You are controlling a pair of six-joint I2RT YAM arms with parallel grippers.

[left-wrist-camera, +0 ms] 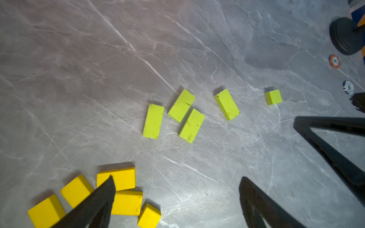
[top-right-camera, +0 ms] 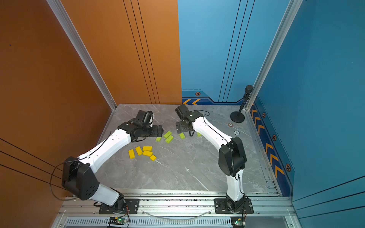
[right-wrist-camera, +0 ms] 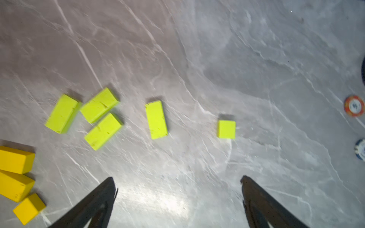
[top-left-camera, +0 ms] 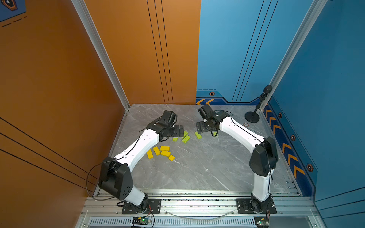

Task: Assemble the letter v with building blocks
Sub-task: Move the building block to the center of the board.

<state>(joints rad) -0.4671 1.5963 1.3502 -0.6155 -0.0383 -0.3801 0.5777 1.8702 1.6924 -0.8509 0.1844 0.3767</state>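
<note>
Five lime-green building blocks lie loose at mid-table: three bricks close together (left-wrist-camera: 181, 105), one brick apart (left-wrist-camera: 227, 104) (right-wrist-camera: 156, 119), and a small cube (left-wrist-camera: 273, 97) (right-wrist-camera: 226, 129). Five yellow building blocks (top-left-camera: 164, 148) (top-right-camera: 147, 148) are clustered nearer the front left. My left gripper (left-wrist-camera: 176, 181) hangs open and empty above the table, one finger (left-wrist-camera: 102, 195) overlapping the yellow cluster in the left wrist view. My right gripper (right-wrist-camera: 177, 180) is also open and empty over bare table, short of the green blocks. In both top views the gripper heads (top-left-camera: 177, 130) (top-left-camera: 201, 127) flank the green blocks.
A black microphone stand (top-left-camera: 252, 116) sits at the back right corner. Two poker chips (right-wrist-camera: 354, 106) (left-wrist-camera: 348, 87) lie near it. Orange and blue walls close in the grey marble table (top-left-camera: 197, 173) on three sides. An aluminium rail (top-left-camera: 197, 203) runs along the front.
</note>
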